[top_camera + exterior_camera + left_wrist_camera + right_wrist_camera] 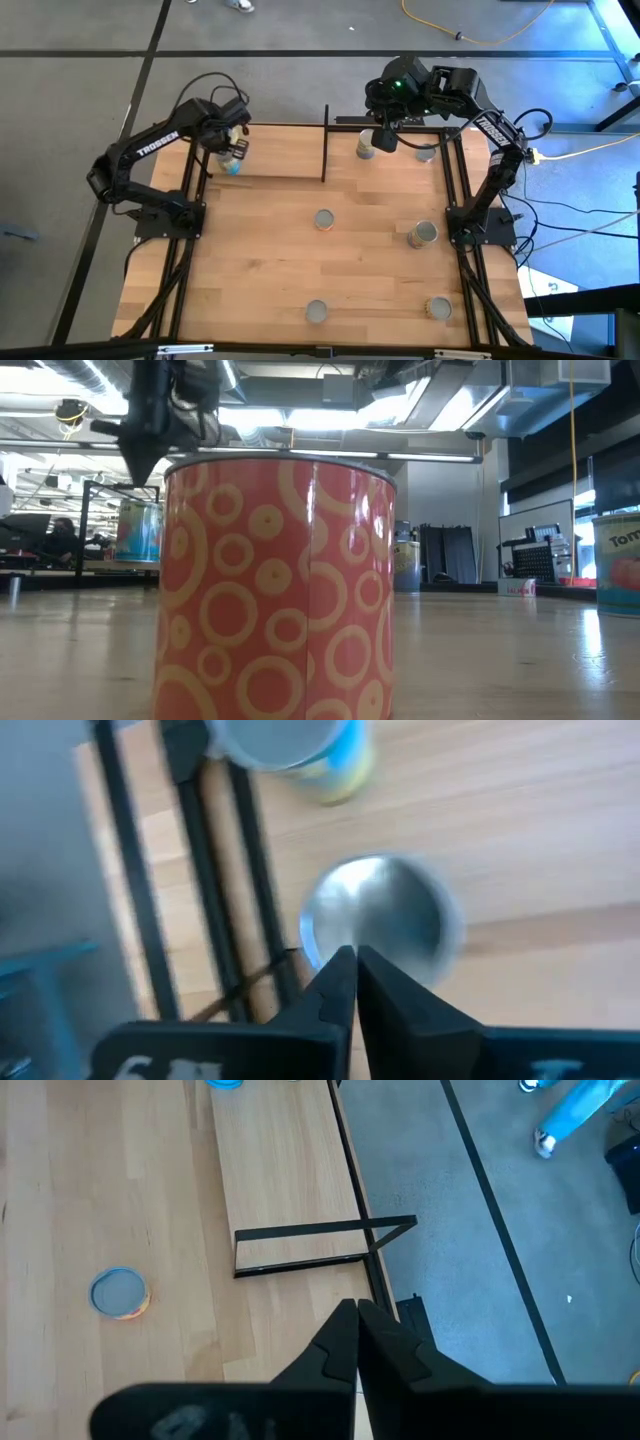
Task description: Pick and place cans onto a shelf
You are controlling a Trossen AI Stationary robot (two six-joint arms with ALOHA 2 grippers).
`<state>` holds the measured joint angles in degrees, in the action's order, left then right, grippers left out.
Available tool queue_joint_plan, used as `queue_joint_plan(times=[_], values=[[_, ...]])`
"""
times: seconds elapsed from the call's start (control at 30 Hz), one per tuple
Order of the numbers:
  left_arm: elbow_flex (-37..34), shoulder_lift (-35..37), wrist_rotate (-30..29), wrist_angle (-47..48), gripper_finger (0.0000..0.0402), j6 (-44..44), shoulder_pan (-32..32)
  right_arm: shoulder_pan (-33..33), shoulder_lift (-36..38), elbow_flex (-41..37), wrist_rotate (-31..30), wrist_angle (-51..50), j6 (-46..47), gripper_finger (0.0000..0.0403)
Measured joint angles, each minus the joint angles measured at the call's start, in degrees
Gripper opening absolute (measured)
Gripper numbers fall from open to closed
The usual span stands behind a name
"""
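My left gripper (pixel 232 148) hovers, fingers pressed together and empty, over the shelf (pixel 270 150) at the tabletop's far left corner, above a blue-labelled can (pixel 378 920) standing there beside another can (pixel 300 750). My right gripper (pixel 356 1335), likewise closed and empty, hangs by the far edge. Further cans: orange-ringed can (pixel 324 219), tan can (pixel 423 234).

The high view looks straight down on the whole counter (pixel 330 250). The low view sits at counter level, very close behind 1 orange can (pixel 278 585). Both wrist views look down at the shelf (pixel 285 1175), which the high view shares.
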<state>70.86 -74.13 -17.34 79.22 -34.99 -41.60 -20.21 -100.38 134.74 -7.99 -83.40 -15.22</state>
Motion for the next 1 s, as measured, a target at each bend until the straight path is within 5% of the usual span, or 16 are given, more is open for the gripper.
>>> queue_joint_plan(times=[0.27, 0.5, 1.0], values=[[2.28, 0.04, 9.10, 3.20, 0.0001, 1.27, 7.25, 0.00, 0.00, 0.00, 0.00, -0.04, -0.09, 0.0010], [2.27, 0.00, 4.61, 4.08, 0.0000, -1.10, 14.20, 0.00, 0.00, 0.00, 0.00, -0.06, -0.24, 0.0010], [-7.22, -0.04, 0.94, 1.84, 0.0000, -3.30, 15.40, 0.00, 0.00, 0.00, 0.01, -0.04, -0.24, 0.0010]])
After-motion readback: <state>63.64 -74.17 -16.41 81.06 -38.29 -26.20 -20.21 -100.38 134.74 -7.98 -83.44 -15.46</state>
